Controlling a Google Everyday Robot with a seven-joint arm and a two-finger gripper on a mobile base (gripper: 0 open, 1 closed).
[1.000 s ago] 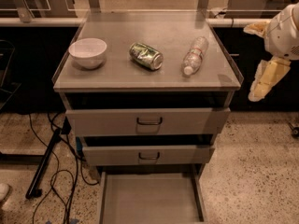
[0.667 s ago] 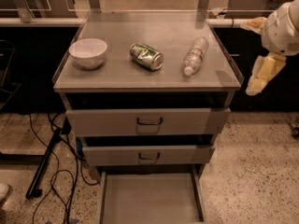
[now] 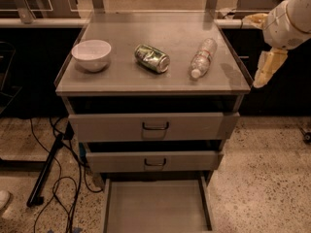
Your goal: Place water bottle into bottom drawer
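The water bottle (image 3: 203, 57) lies on its side on the right part of the cabinet top, white cap pointing toward the front. The bottom drawer (image 3: 155, 208) is pulled out at floor level, and its flat grey floor holds nothing. My gripper (image 3: 267, 68) hangs downward off the cabinet's right edge, higher than the top and a short way right of the bottle. It holds nothing that I can see.
A crushed green can (image 3: 152, 58) lies mid-top and a white bowl (image 3: 91, 54) stands at the left. The two upper drawers (image 3: 155, 126) are slightly open. Black cables and a stand leg (image 3: 48, 171) lie on the floor at left. Dark counters run behind.
My gripper has moved a little left, closer to the cabinet's right edge. The bottle, can, bowl and drawers have not moved.
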